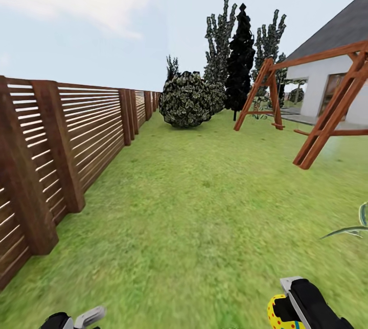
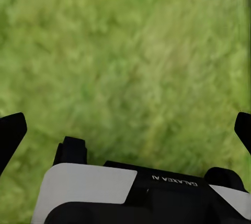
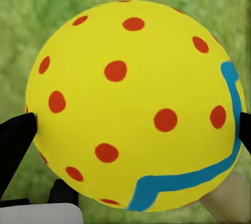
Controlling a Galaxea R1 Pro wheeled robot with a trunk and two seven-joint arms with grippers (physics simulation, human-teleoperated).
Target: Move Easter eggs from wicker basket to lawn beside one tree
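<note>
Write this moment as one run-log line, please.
right gripper: holds Easter egg | left gripper: open, empty | below: lawn

Smooth matt egg (image 3: 133, 104); slatted wooden fence (image 1: 76, 130).

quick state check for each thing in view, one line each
right end effector: shut on the egg
yellow Easter egg with red dots and a blue zigzag band: held off the grass
left end effector: open, empty, over the grass
mottled green lawn: flat, bare ahead
brown wooden swing frame: standing upright
</note>
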